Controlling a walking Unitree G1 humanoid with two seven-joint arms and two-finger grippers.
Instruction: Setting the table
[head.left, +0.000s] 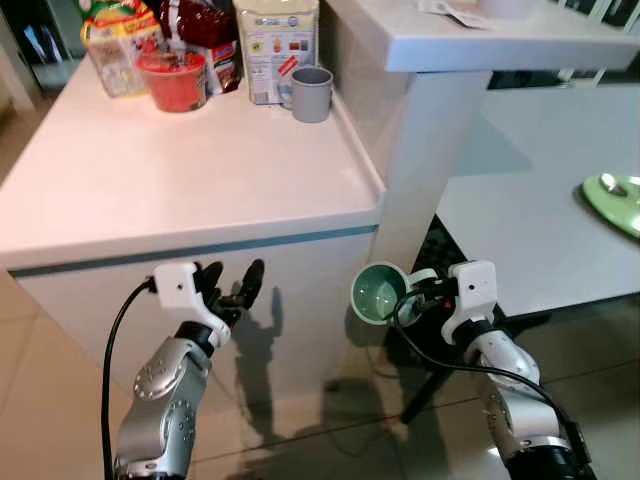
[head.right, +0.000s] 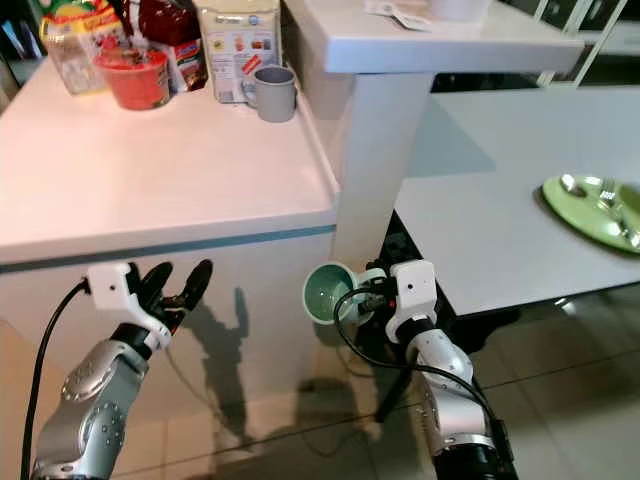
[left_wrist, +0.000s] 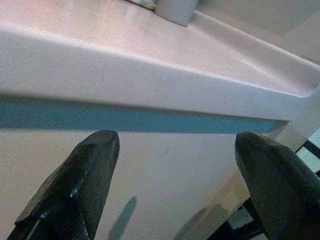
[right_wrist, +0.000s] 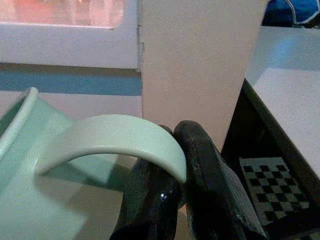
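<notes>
The right end effector (head.left: 425, 290) is clamped on the handle of one pale green mug (head.left: 379, 293), held on its side in the air with its mouth facing the robot, below the edge of the white surface (head.left: 180, 170) and beside its white post (head.left: 415, 150). The left end effector (head.left: 232, 285) hangs with its two fingers (left_wrist: 75, 190) spread and nothing between them, in front of the cabinet face under that surface. At the far end of the surface stand one grey mug (head.left: 311, 93), one red bowl (head.left: 173, 79) and several food packages (head.left: 275, 40). One green plate (head.left: 612, 203) lies on the lower surface (head.left: 520, 230) to the right
</notes>
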